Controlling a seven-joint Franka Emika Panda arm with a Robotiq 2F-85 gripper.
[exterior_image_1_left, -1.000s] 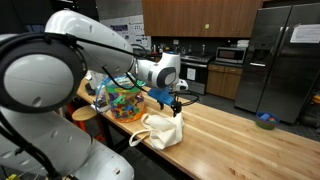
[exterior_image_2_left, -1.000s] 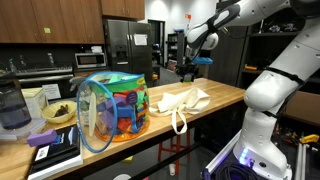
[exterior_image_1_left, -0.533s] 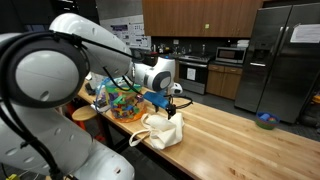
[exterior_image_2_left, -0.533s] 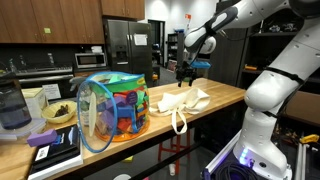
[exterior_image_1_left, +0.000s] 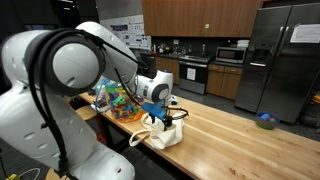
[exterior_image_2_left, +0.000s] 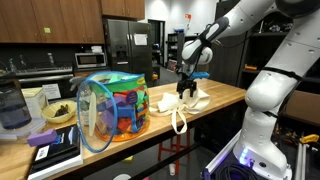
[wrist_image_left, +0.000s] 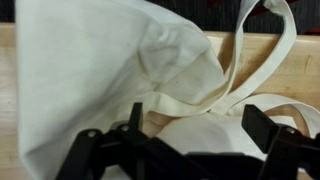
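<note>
A cream cloth tote bag (exterior_image_1_left: 163, 129) lies crumpled on the wooden counter (exterior_image_1_left: 230, 135); it also shows in the other exterior view (exterior_image_2_left: 183, 101). My gripper (exterior_image_1_left: 160, 114) hangs just above the bag, fingers pointing down, also seen in the exterior view (exterior_image_2_left: 186, 88). In the wrist view the open jaws (wrist_image_left: 197, 125) straddle the bag's cloth (wrist_image_left: 120, 60), with its handle straps (wrist_image_left: 255, 45) looping to the right. Nothing is between the fingers.
A clear bag of colourful toys (exterior_image_2_left: 115, 108) stands beside the tote, also in the exterior view (exterior_image_1_left: 122, 100). A book with a purple item (exterior_image_2_left: 52, 141) and a bowl (exterior_image_2_left: 60, 113) lie at the counter end. A small blue-green object (exterior_image_1_left: 265, 120) sits far along the counter.
My gripper has come down and moved over the tote bag, from well above the counter to just above the cloth.
</note>
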